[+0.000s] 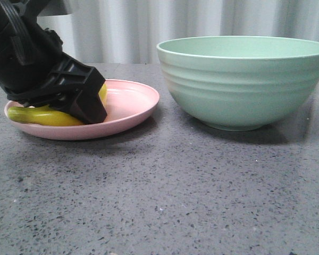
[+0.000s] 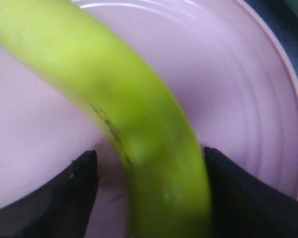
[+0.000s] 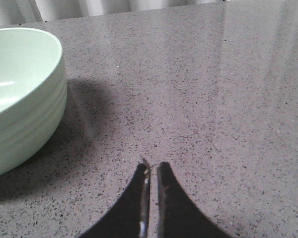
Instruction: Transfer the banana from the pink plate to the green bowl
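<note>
The yellow banana (image 1: 45, 116) lies on the pink plate (image 1: 133, 101) at the left of the table. My left gripper (image 1: 87, 109) is down on the plate with its jaws astride the banana (image 2: 114, 99). In the left wrist view one finger (image 2: 233, 188) touches the banana's side, while the other finger (image 2: 77, 186) stands off it with bare plate (image 2: 238, 99) in the gap. The gripper (image 2: 150, 153) is open. The green bowl (image 1: 239, 90) stands empty to the right of the plate. My right gripper (image 3: 152, 166) is shut and empty above the table beside the bowl (image 3: 20, 89).
The table is a grey speckled stone top (image 1: 165, 196). A pale curtain (image 1: 202, 18) hangs behind the table. The left arm's black body (image 1: 26, 53) covers the left part of the plate in the front view.
</note>
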